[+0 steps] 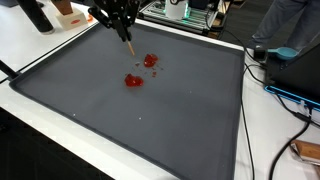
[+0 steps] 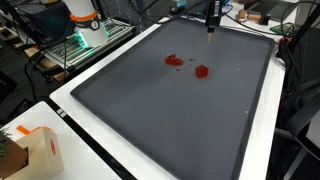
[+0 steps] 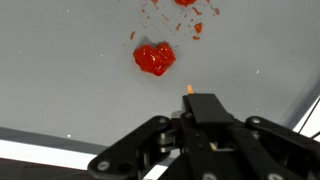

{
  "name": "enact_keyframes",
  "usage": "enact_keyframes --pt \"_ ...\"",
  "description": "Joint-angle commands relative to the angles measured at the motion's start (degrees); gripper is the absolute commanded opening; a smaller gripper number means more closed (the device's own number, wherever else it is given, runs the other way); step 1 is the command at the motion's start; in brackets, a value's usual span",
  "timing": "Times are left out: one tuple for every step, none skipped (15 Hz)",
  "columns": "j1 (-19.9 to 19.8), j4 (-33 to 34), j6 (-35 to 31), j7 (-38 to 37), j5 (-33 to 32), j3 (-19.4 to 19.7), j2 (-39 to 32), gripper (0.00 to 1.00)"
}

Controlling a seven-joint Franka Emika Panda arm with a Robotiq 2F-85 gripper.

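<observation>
My gripper (image 3: pixel 203 108) fills the lower edge of the wrist view, its black fingers drawn together and clamped on a thin pale stick with an orange tip (image 3: pixel 189 89). From here I see that stick nearly end on. Only its small orange point shows above a dark block between my fingers, so its length is hidden.

Just past the tip lies a glossy red blob (image 3: pixel 154 59) on the dark grey mat (image 3: pixel 70 60). The tip stops short of the blob and a little to one side, not in it. The tip does not touch the mat.

The exterior views show what the wrist view cannot, which is the whole stick. In one exterior view it hangs from my gripper (image 1: pixel 121 27) as a slanted line (image 1: pixel 128 42), its long axis leaning with the lower end towards the blob (image 1: pixel 133 81). In an exterior view from another side, the stick (image 2: pixel 212 29) looks almost upright below my gripper (image 2: pixel 212 19), tip down, near the mat's far edge.

Beyond the blob (image 2: pixel 201 71) is a looser red splatter (image 2: pixel 174 61), with specks around it. The wrist view shows only part of it, at the top edge.
</observation>
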State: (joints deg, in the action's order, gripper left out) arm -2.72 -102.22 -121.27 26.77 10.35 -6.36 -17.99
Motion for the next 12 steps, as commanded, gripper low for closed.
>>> enact_keyframes --pt "0.2 0.1 0.2 0.0 0.1 0.2 0.0 0.12" --pt "0.2 0.1 0.2 0.0 0.1 0.2 0.0 0.12" --pt "0.2 0.1 0.2 0.0 0.1 0.2 0.0 0.12" --pt "0.2 0.1 0.2 0.0 0.1 0.2 0.0 0.12" --pt "-0.6 1.0 0.9 2.2 1.9 -0.2 -0.8 0.03" --pt "-1.2 1.6 1.3 4.3 3.6 -0.7 -1.4 0.03" --pt "-1.9 2.4 1.8 7.1 6.0 -1.4 -2.2 0.03" --pt "-2.6 3.0 2.1 10.1 8.7 -2.0 -3.0 0.03" --pt "-3.1 3.7 2.8 12.8 11.2 -2.3 -3.8 0.03" --pt "-3.6 4.4 3.4 15.6 13.7 -2.7 -4.8 0.03" --pt "-4.2 5.2 4.5 18.3 16.2 -3.0 -5.8 0.03" --pt "-4.6 6.0 5.5 20.3 17.8 -3.1 -6.8 0.03"
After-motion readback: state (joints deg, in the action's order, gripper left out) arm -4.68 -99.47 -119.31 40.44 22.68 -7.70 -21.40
